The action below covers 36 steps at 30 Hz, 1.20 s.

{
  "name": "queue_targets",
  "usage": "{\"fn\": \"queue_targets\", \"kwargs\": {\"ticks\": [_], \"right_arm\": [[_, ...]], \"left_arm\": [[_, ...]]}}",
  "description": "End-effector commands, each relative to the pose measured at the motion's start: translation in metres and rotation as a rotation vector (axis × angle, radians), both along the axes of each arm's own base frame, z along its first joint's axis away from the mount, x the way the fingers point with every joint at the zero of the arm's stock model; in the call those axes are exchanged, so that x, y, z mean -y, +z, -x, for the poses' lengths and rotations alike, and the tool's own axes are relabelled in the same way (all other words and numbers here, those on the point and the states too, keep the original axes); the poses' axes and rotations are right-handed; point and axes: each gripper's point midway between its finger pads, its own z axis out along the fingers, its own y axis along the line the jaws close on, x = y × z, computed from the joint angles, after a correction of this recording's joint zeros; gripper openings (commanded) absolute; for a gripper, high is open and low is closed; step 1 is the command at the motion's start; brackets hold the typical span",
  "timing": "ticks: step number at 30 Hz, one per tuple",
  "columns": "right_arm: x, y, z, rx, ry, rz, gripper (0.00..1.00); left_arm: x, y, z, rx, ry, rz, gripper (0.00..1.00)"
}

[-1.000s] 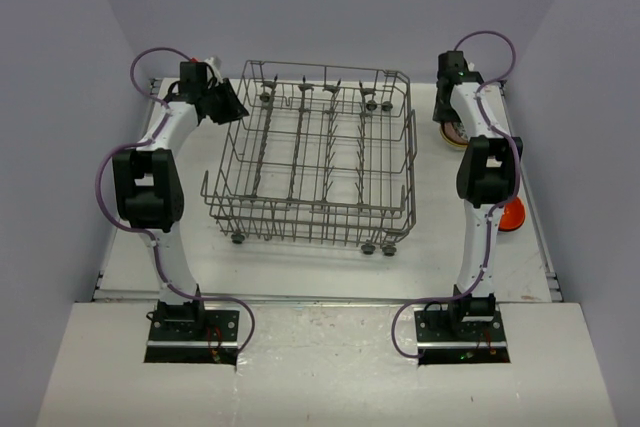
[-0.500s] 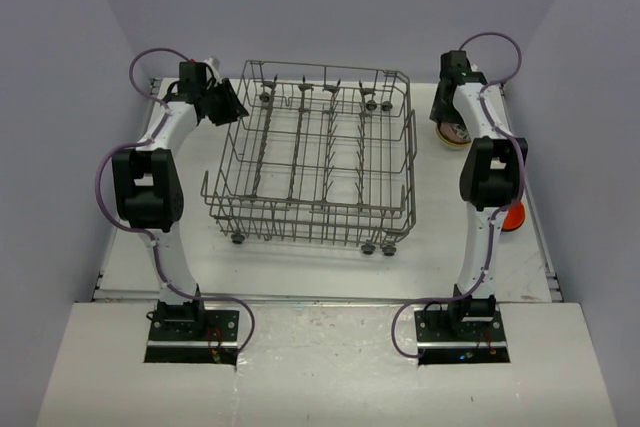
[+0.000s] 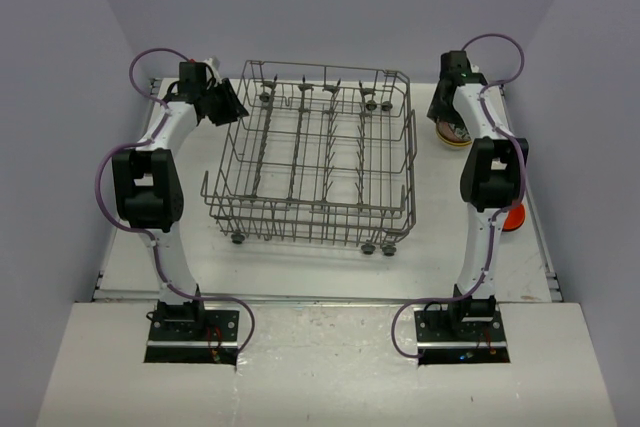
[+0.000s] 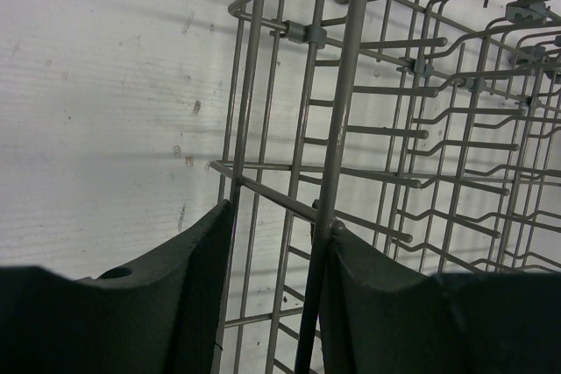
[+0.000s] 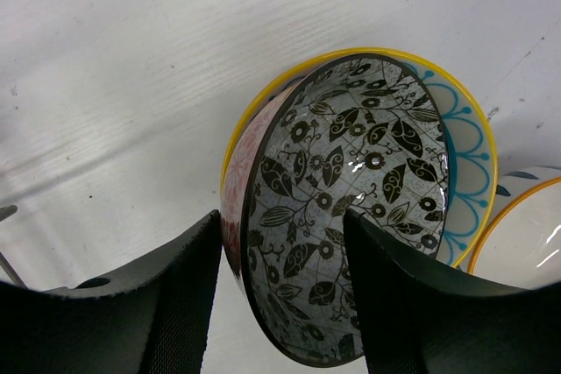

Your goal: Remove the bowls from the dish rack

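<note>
The grey wire dish rack (image 3: 318, 152) stands mid-table; no bowl shows in it. My left gripper (image 3: 222, 104) is open at the rack's far left corner, its jaws astride an upright rack wire (image 4: 337, 129) that touches the right finger. My right gripper (image 3: 446, 110) is open over a stack of bowls (image 3: 453, 133) at the far right. In the right wrist view, my right gripper (image 5: 280, 216) straddles the wall of a tilted black-floral patterned bowl (image 5: 351, 208) that lies in a yellow-rimmed bowl with blue arcs (image 5: 469, 172). The orange bowl (image 3: 513, 216) sits behind the right arm.
Another yellow-rimmed whitish bowl (image 5: 526, 243) lies just right of the stack. The rack's small wheels (image 3: 377, 247) rest on the white table (image 3: 150, 247). Grey walls close in the back and both sides.
My right arm has shifted slightly, with the gripper settling over the bowl stack and the elbow hiding more of the orange bowl. The left arm has not moved.
</note>
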Motion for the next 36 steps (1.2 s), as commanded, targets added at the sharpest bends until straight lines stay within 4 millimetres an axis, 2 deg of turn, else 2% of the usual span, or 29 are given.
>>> {"fn": "queue_targets", "kwargs": {"ticks": [1, 6, 12, 14, 18, 20, 21, 23, 28, 29, 30, 32, 36], "right_arm": [[0.0, 0.035, -0.008, 0.096, -0.02, -0.011, 0.59], [-0.002, 0.055, -0.008, 0.155, -0.007, -0.016, 0.59], [-0.002, 0.056, 0.002, 0.14, -0.017, -0.021, 0.58], [-0.004, 0.064, 0.003, 0.169, -0.007, -0.032, 0.59], [-0.005, 0.059, 0.009, 0.154, -0.001, -0.031, 0.56], [-0.005, 0.053, 0.011, 0.136, 0.006, -0.031, 0.52], [-0.004, 0.052, 0.011, 0.134, 0.004, -0.03, 0.45], [-0.005, 0.048, 0.01, 0.126, 0.014, -0.034, 0.37], [-0.007, 0.044, 0.003, 0.107, 0.028, -0.035, 0.26], [-0.006, 0.049, 0.0, 0.117, 0.027, -0.03, 0.21], [-0.003, 0.043, 0.002, 0.094, 0.019, -0.019, 0.09], [-0.002, 0.046, -0.001, 0.092, 0.021, -0.006, 0.0], [0.008, 0.042, 0.005, 0.055, 0.01, 0.048, 0.0]], "left_arm": [[-0.02, -0.058, 0.034, -0.216, 0.048, -0.06, 0.42], [-0.019, -0.058, 0.033, -0.215, 0.051, -0.051, 0.42], [-0.016, -0.059, 0.033, -0.217, 0.049, -0.047, 0.42], [-0.015, -0.06, 0.032, -0.215, 0.046, -0.047, 0.42], [-0.015, -0.06, 0.032, -0.215, 0.052, -0.046, 0.42], [-0.015, -0.06, 0.031, -0.214, 0.053, -0.046, 0.42], [-0.015, -0.061, 0.032, -0.217, 0.052, -0.044, 0.42], [-0.015, -0.06, 0.032, -0.215, 0.052, -0.044, 0.42], [-0.016, -0.061, 0.034, -0.218, 0.055, -0.05, 0.42], [-0.015, -0.06, 0.033, -0.216, 0.054, -0.051, 0.42], [-0.016, -0.061, 0.034, -0.218, 0.056, -0.051, 0.42], [-0.015, -0.061, 0.034, -0.219, 0.054, -0.051, 0.42], [-0.015, -0.065, 0.037, -0.23, 0.057, -0.044, 0.42]]}}
